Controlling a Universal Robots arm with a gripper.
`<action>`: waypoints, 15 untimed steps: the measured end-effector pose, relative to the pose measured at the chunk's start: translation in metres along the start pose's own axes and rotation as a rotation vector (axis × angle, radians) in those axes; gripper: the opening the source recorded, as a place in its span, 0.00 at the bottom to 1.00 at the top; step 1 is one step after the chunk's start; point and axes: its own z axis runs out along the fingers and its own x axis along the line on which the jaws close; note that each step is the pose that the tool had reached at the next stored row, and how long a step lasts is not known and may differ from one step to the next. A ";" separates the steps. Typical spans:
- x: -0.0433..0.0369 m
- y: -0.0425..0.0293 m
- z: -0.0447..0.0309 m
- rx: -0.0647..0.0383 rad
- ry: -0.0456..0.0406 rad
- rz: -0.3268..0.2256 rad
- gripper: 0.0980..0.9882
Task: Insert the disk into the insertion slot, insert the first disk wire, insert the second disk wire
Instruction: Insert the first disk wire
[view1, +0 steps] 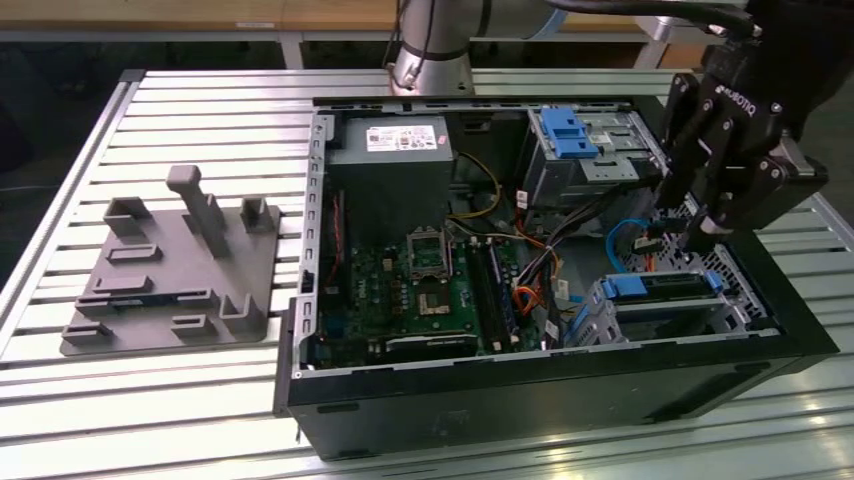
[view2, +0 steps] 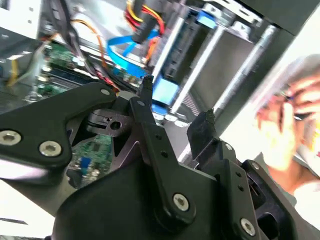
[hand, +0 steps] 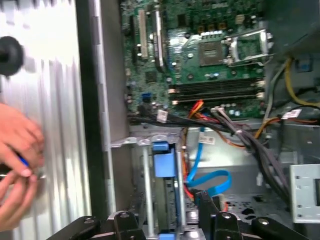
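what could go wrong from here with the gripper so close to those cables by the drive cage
1. The black gripper, open, hangs beside the flat bright blue ribbon cable and thin orange wires; a finger may snag or tug them.
2. A person's hand sits just outside the black computer case wall in the first wrist view; an arm swing that way might strike it.

Insertion slot (view1: 742, 298) perforated metal; hand (view1: 681, 232) matt black.
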 end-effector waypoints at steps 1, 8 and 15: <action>-0.0004 -0.0003 -0.0001 0.001 0.0181 0.000 0.52; -0.0143 -0.0123 -0.0016 0.001 0.0476 0.000 0.52; -0.0270 -0.0172 -0.0018 0.006 0.1382 -0.001 0.52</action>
